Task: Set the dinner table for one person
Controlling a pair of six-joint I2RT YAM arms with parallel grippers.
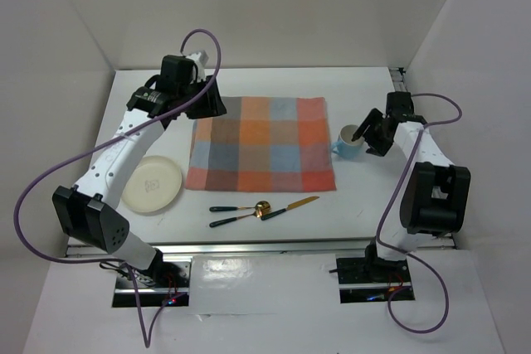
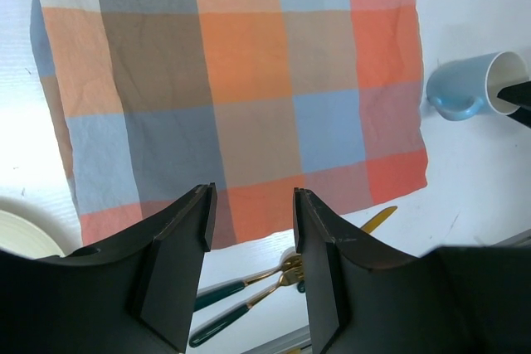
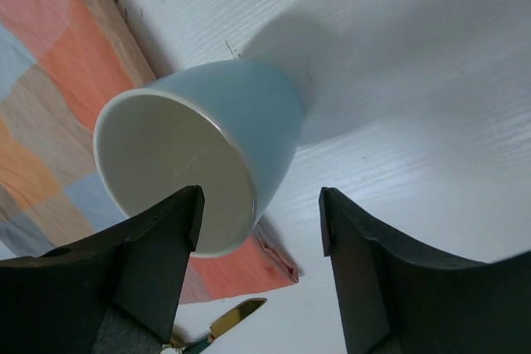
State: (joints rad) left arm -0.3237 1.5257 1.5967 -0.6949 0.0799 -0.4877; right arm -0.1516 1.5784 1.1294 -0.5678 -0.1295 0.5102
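Note:
The white dinner table (image 1: 373, 196) bears a checked orange-blue-brown cloth (image 1: 261, 143) at its middle. A light blue mug (image 1: 348, 143) stands just off the cloth's right edge. My right gripper (image 1: 362, 133) is open and straddles the mug's rim: in the right wrist view one finger (image 3: 158, 246) is over the white mouth of the mug (image 3: 249, 113), the other outside its wall. My left gripper (image 1: 211, 107) is open and empty above the cloth's far left corner; in its wrist view the gripper (image 2: 253, 201) hovers over the cloth (image 2: 241, 80).
A cream plate (image 1: 152, 184) lies left of the cloth. In front of the cloth lie two green-handled gold pieces (image 1: 236, 213) and a gold-bladed knife (image 1: 292, 207). White walls close in the back and sides. The table's metal rail (image 1: 265, 244) runs along the near edge.

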